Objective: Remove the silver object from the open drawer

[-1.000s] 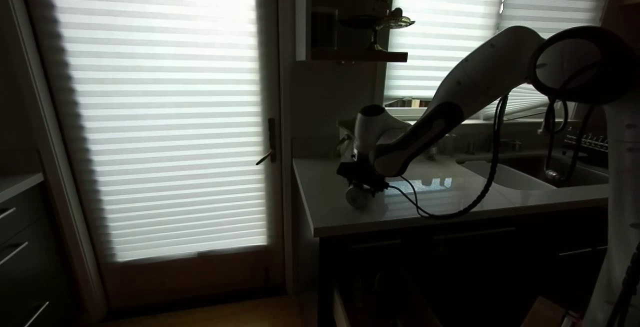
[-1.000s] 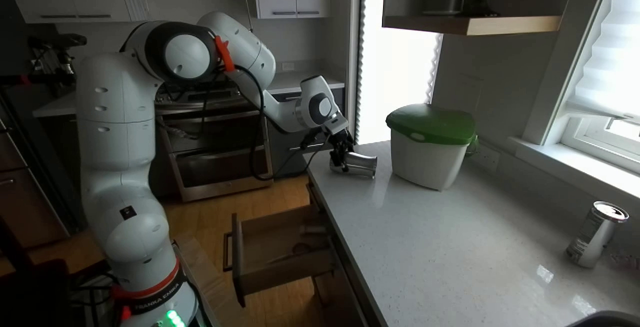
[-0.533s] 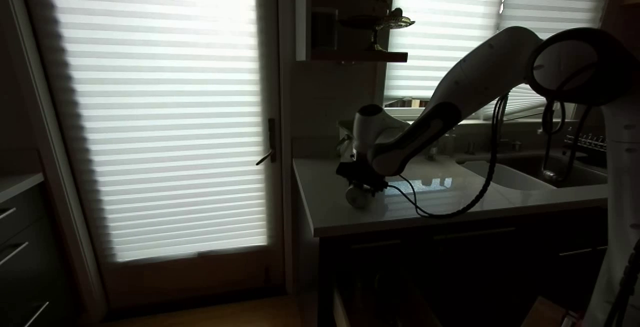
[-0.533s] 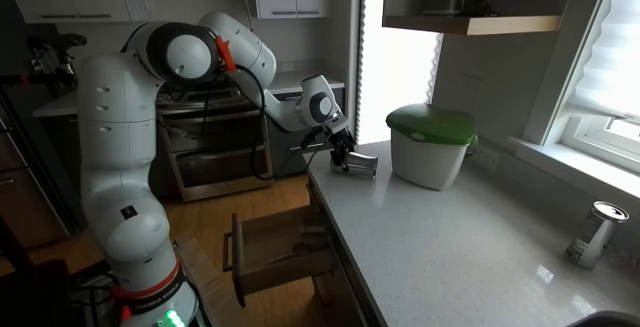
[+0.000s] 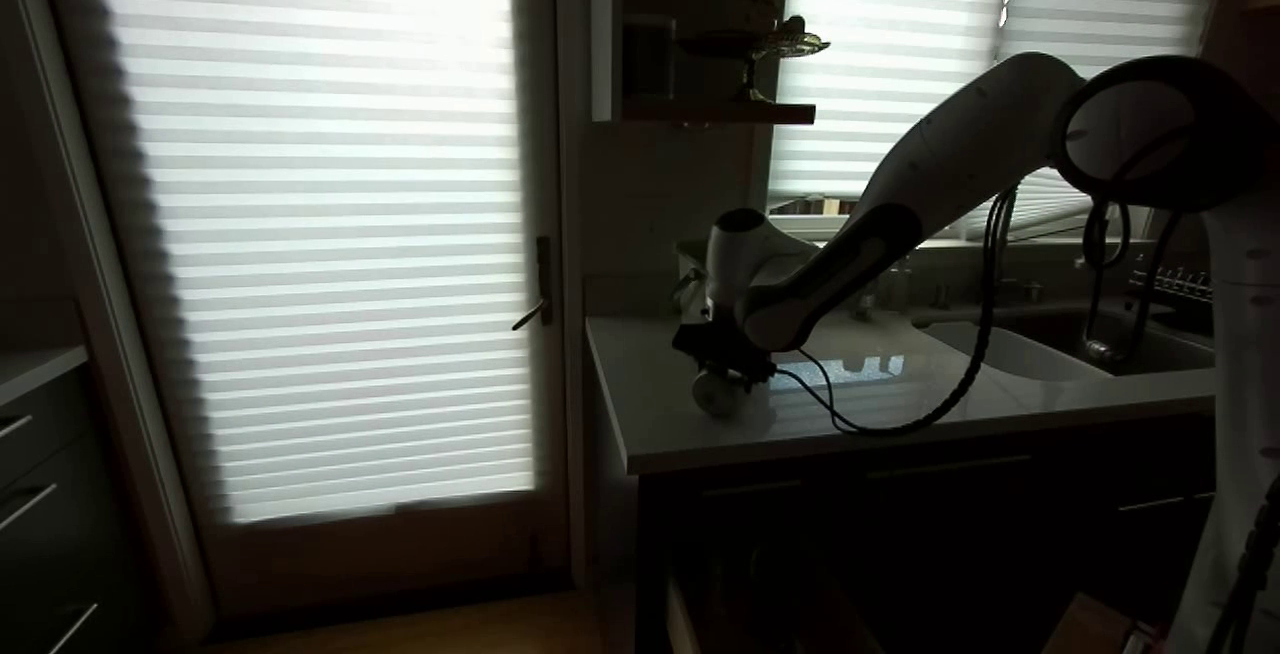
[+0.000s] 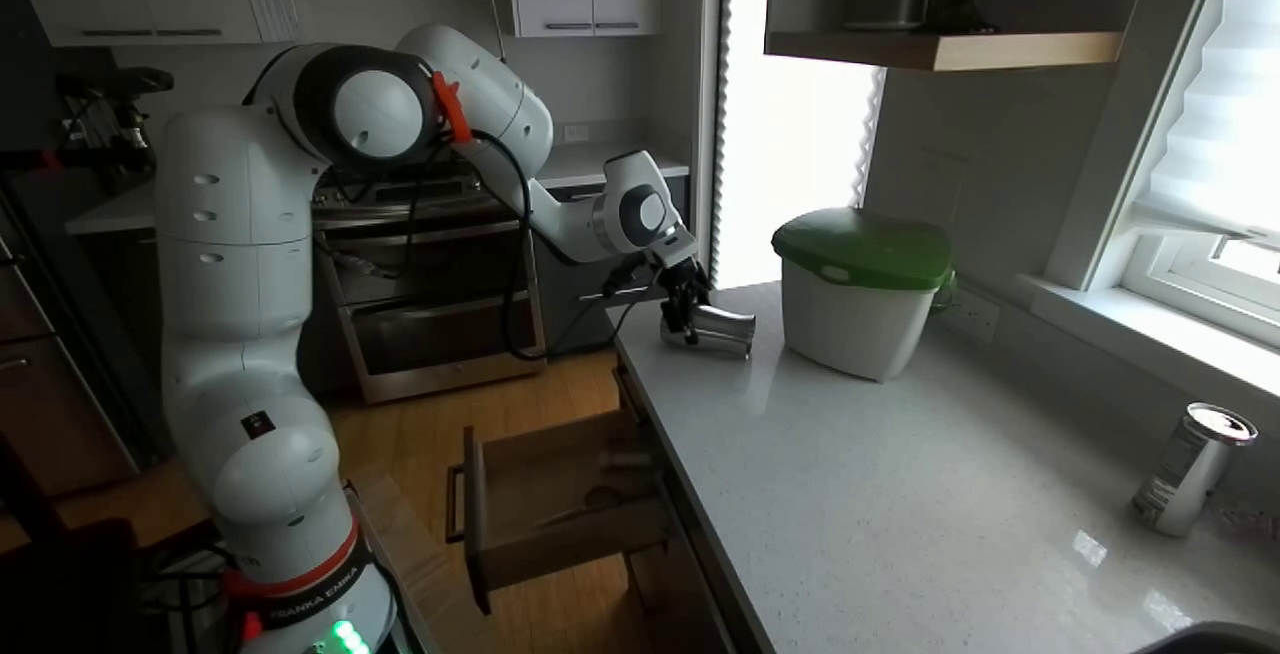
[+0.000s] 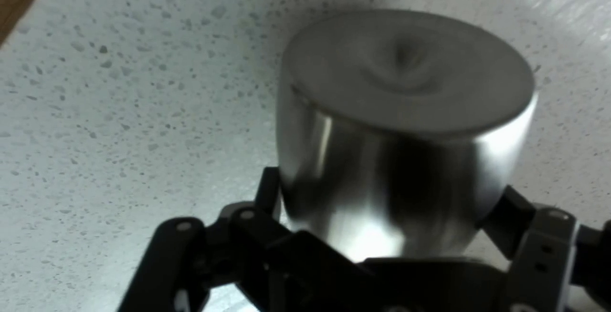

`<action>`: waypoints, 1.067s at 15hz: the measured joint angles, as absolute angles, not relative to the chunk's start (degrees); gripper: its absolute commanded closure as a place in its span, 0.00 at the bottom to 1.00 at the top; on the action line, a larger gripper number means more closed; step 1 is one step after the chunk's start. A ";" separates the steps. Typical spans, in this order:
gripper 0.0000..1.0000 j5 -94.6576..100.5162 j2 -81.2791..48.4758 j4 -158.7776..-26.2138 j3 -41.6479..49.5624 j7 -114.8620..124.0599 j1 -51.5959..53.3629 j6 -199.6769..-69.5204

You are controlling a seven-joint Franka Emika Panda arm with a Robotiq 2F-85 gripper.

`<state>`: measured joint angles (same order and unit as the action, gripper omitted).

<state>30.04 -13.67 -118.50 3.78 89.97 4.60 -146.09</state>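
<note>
Currently, the black two-fingered gripper point(image 7: 389, 185) is open around the round-walled silver metal cup point(image 7: 405, 133), which lies sideways and could roll.

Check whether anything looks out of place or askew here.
In an exterior view, the lower part of the window blind seems to hang crooked, unlike the pleats above. The silver object lies on its side between the gripper fingers, and the drawer stands open, but both fit the task.
</note>
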 measured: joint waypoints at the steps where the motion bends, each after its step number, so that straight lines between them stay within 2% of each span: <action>1: 0.00 30.04 -13.67 -118.49 3.82 89.96 4.60 -146.09; 16: 0.00 30.92 -11.71 -118.37 5.09 89.95 5.29 -145.20</action>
<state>30.92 -11.71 -118.37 5.09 89.95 5.29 -145.20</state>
